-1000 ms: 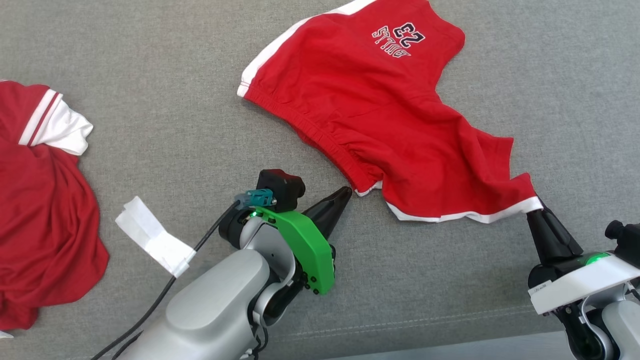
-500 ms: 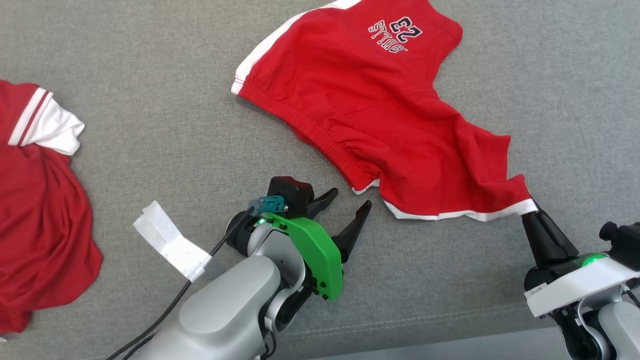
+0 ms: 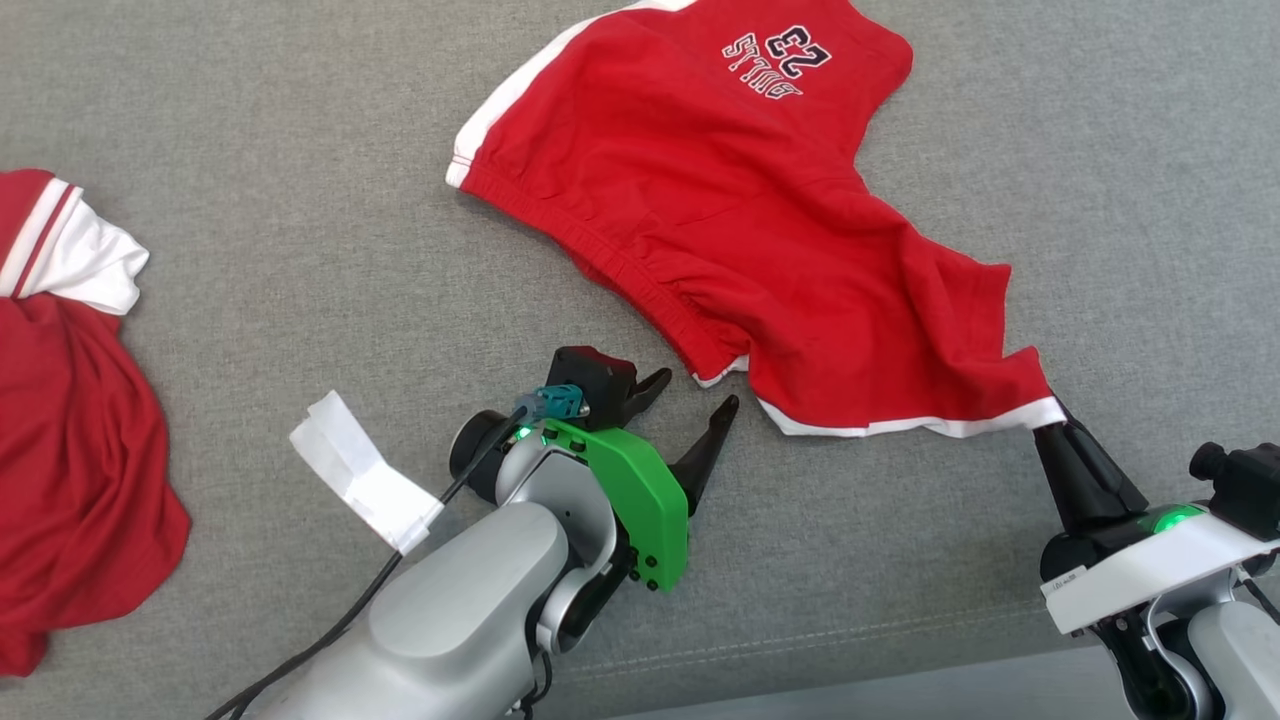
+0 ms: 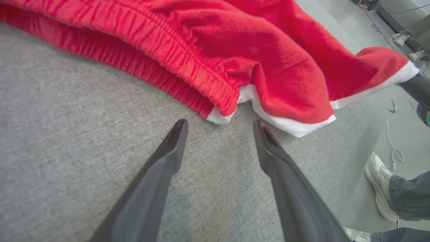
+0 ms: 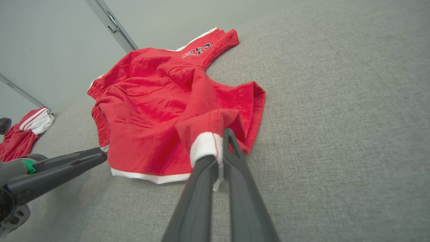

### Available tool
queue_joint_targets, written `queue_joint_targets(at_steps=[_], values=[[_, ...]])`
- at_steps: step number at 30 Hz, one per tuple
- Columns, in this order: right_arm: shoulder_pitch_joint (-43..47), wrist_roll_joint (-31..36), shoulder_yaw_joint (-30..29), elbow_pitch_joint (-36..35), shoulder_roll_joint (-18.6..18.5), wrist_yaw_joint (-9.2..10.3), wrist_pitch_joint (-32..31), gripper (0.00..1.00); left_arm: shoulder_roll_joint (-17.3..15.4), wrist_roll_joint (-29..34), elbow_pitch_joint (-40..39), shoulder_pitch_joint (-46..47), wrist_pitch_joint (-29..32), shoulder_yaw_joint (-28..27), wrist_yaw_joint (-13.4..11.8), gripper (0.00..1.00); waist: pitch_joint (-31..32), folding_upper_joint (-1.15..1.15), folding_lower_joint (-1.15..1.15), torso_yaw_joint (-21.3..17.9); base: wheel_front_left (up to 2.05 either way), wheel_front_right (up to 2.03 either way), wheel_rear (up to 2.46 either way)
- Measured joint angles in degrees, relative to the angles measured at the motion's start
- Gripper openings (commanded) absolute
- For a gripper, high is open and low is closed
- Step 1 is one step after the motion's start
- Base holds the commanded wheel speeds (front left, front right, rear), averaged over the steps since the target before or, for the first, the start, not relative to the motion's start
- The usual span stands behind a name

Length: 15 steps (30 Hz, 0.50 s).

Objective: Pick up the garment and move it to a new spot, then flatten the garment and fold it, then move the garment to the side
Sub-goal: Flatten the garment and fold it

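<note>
Red shorts (image 3: pixel 760 250) lie rumpled on a grey fabric surface (image 3: pixel 300 200). The right gripper (image 3: pixel 1048 425), fingers closed, pinches their white hem corner (image 5: pixel 205 144). The left gripper (image 3: pixel 699 388) sits spread wide and empty, just short of the waistband corner (image 4: pixel 218 116). Flattening seems in hand; the next move is for the left to close there. The left wrist view adds a person's shoe (image 4: pixel 378 174).

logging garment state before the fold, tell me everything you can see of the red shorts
The red shorts look like soft knit cotton, with a white side stripe, white hems, a gathered elastic waistband and a dark printed 23 on one leg. They lie rumpled on the grey cloth surface. The right gripper is shut on one hem corner, drawing that leg to a point. The open left gripper sits just short of the waistband's end, not touching.
</note>
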<state>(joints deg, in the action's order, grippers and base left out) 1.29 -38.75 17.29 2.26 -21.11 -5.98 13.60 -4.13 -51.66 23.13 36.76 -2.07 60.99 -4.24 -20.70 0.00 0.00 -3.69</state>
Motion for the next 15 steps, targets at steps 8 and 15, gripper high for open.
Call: queue_joint_targets(at_steps=[8, 15], values=[[-0.38, 0.00, 0.14, 0.21, 0.46, 0.00, 0.00, 0.00, 0.27, 0.02, 0.77, 0.60, -0.53, -0.02, -0.42, 0.66, -0.31, 0.00, 0.00, -0.41, 0.00, 0.00, 0.00], [-0.85, 0.00, 0.35, 0.68, 0.63, -0.04, 0.00, 0.00, 0.79, 0.09, 1.98, 0.86, -1.31, -0.02, -0.58, 0.36, -0.45, 0.00, 0.00, -0.92, 0.00, 0.00, 0.00]])
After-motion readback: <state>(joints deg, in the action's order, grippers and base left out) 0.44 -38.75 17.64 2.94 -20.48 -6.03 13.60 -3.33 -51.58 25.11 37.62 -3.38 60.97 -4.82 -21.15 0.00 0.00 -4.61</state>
